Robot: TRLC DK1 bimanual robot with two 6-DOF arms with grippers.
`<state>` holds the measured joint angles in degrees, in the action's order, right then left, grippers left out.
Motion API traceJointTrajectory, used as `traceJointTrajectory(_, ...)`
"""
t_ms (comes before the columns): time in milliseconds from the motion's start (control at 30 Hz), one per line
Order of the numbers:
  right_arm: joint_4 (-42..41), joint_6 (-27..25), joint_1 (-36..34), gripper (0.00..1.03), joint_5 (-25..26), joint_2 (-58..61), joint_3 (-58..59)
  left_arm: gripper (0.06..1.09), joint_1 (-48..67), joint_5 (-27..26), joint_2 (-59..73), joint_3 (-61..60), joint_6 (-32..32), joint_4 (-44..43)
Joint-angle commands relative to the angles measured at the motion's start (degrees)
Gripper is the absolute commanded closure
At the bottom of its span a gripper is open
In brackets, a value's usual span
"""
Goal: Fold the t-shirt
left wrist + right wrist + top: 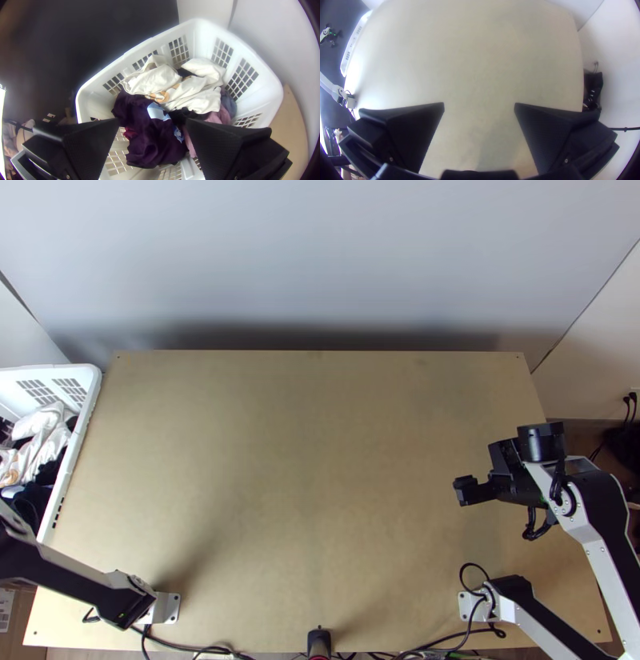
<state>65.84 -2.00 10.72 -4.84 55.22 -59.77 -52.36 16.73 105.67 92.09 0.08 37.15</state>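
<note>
Bunched clothes lie in a white basket (90, 412) at the table's left side. In the left wrist view are a white garment (156, 80) with an orange print, a dark purple garment (146, 133) with a light blue patch, and a pink cloth (218, 116). Which is the t-shirt, I cannot tell. My left gripper (152, 120) is open over the basket, nothing held between its fingers. Above the table's right part, my right gripper (504, 466) is open; in its wrist view the same gripper (480, 104) has bare tabletop between its fingers.
The light wooden table (304, 484) has a pale wall (320, 260) behind it. Cables (192, 648) run along its near edge, where a small black device (318, 642) stands in the middle. A dark bag-like object (593, 88) lies beyond the right edge.
</note>
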Motion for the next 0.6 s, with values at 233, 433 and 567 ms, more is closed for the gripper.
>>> traceJointTrajectory(233, 0.16, 0.07, -0.79, 0.05, 0.01, 0.06, 0.35, 0.11, -7.67, 3.48, 23.18, 16.19, 4.85, 0.21)
traceJointTrajectory(433, 0.95, 0.15, -1.14, 0.05, 0.10, 0.15, 0.71, 0.11, -11.19, 7.70, 29.51, 21.55, 3.79, -0.85)
traceJointTrajectory(567, 1.74, 0.07, -1.40, 0.05, 0.10, 0.15, 0.79, 0.11, -13.03, 7.17, 32.15, 23.57, 2.74, -4.54)
